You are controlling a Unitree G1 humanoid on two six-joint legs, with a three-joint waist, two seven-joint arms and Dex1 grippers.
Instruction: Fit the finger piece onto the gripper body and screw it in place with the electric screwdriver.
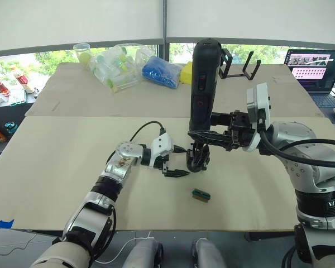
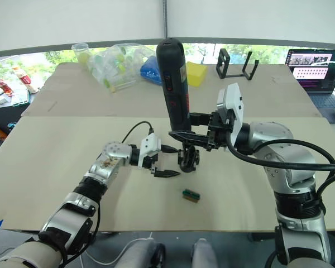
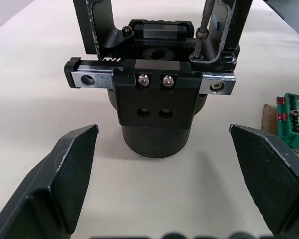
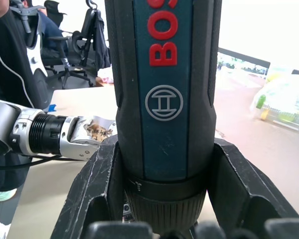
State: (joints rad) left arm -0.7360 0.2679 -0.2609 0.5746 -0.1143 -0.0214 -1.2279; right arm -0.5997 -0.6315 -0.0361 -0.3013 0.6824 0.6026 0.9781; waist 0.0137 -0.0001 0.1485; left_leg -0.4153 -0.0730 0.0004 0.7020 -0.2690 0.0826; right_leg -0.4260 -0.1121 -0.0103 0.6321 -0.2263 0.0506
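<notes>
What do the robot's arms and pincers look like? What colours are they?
Both arms are silver-grey metal with black joints and rings. Each ends in a pincer with two black wedge-shaped fingers: the left pincer has a white block behind it, and the right pincer carries a white box on its wrist. Black cables loop along both arms.
</notes>
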